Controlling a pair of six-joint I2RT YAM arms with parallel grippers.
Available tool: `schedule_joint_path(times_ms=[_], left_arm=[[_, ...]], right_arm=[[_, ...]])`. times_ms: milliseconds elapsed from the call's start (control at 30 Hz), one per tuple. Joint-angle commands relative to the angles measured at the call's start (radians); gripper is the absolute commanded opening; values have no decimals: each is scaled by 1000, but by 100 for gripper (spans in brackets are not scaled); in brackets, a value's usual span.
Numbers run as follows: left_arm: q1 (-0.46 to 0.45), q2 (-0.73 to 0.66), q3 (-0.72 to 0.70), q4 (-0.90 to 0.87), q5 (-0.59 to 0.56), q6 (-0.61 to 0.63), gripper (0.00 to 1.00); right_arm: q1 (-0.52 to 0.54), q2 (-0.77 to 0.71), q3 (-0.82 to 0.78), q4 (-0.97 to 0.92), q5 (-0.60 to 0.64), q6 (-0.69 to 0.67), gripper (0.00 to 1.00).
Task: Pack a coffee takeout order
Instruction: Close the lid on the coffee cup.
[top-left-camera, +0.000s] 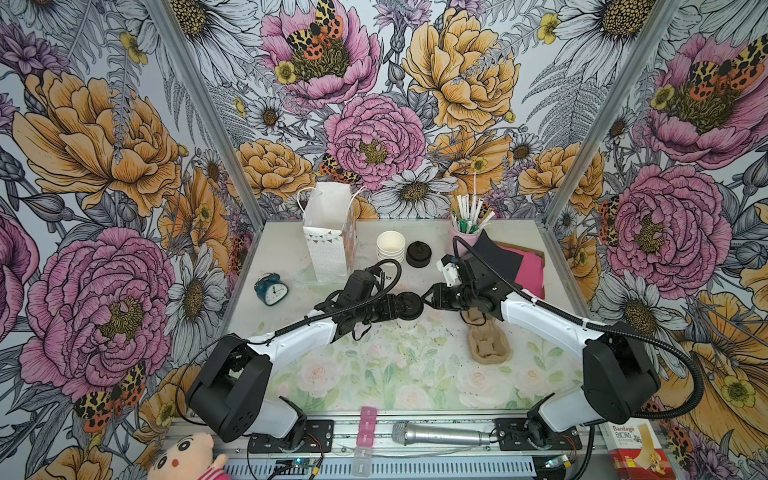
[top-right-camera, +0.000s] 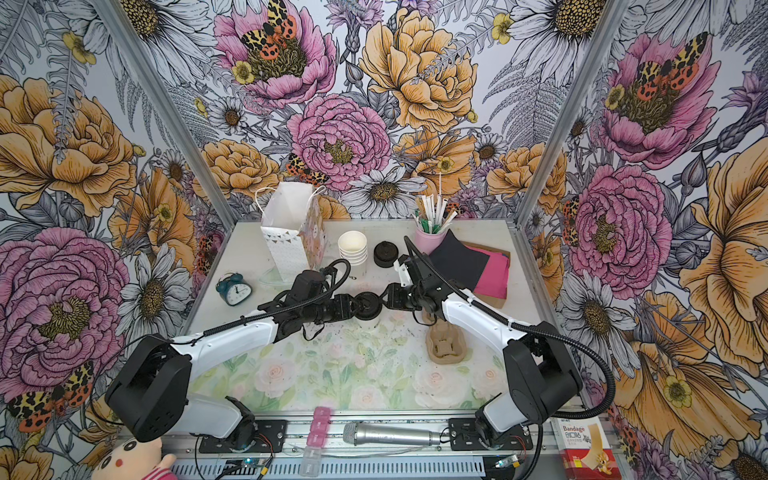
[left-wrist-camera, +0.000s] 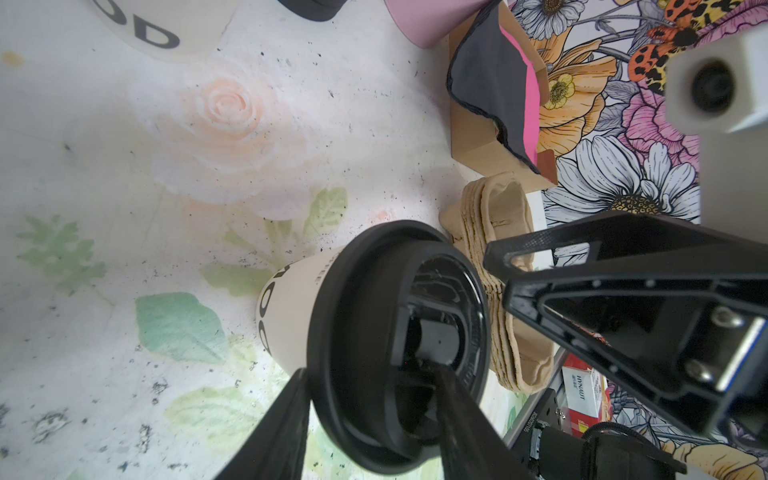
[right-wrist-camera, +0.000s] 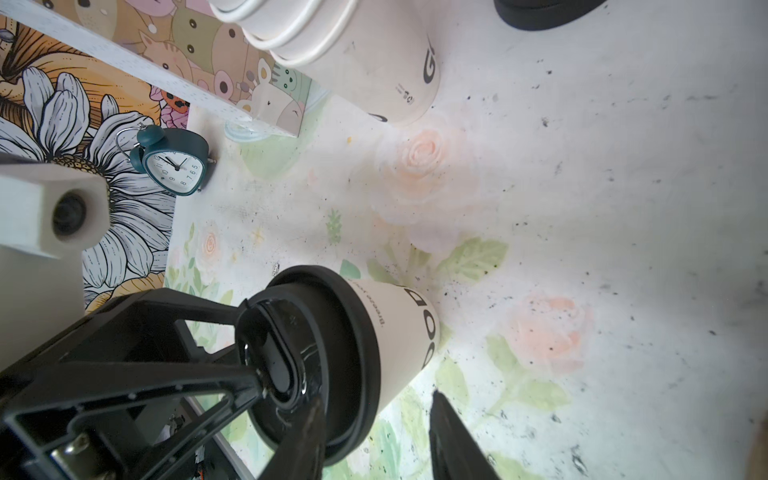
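Note:
A small white paper cup (top-left-camera: 408, 322) (left-wrist-camera: 291, 311) (right-wrist-camera: 399, 332) stands upright mid-table with a round black domed lid (top-left-camera: 410, 304) (top-right-camera: 368, 304) (left-wrist-camera: 365, 332) (right-wrist-camera: 345, 332) sitting on it. My left gripper (top-left-camera: 401, 307) (left-wrist-camera: 372, 374) reaches in from the left. It is shut on the lid, one finger against the rim's outside and one on the dome's top. My right gripper (top-left-camera: 426, 301) (right-wrist-camera: 376, 397) comes from the right and is open. One of its fingers is just off the lid's right edge and the other hangs clear of the cup's side. The black napkin (top-left-camera: 496, 253) (left-wrist-camera: 486, 83) lies at the back right.
A white paper bag (top-left-camera: 328, 237) stands open at the back left. Beside it are a stack of white cups (top-left-camera: 390, 245) and spare black lids (top-left-camera: 418, 253). A pink cup of straws (top-left-camera: 465, 237) and a pink napkin (top-left-camera: 532, 270) sit back right. Stacked brown cup carriers (top-left-camera: 488, 345) lie under the right arm, and a teal clock (top-left-camera: 271, 289) stands left.

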Motion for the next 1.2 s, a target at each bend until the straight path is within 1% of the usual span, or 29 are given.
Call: schedule_joint_path(times_ms=[0, 100, 500, 600, 700, 800, 900, 1167], left_arm=[[-8, 28, -29, -46, -36, -5, 49], [-8, 34, -25, -47, -34, -4, 49], [-7, 51, -17, -47, -28, -2, 49], [-7, 50, -24, -45, -31, -4, 49], [-6, 45, -35, -42, -30, -6, 50], [-6, 38, -44, -32, -25, -13, 50], [-6, 24, -41, -27, -23, -14, 50], [35, -57, -44, -10, -9, -19, 65]], right_arm=[[-2, 21, -16, 13, 4, 28, 42], [-2, 24, -33, 38, -8, 41, 42], [19, 57, -83, 40, 34, 34, 36], [21, 71, -100, 41, 63, 31, 28], [30, 101, -103, 41, 60, 17, 22], [35, 123, -93, 41, 54, -7, 19], [36, 123, -68, 39, 52, -57, 19], [31, 168, -12, 28, 3, -180, 21]])
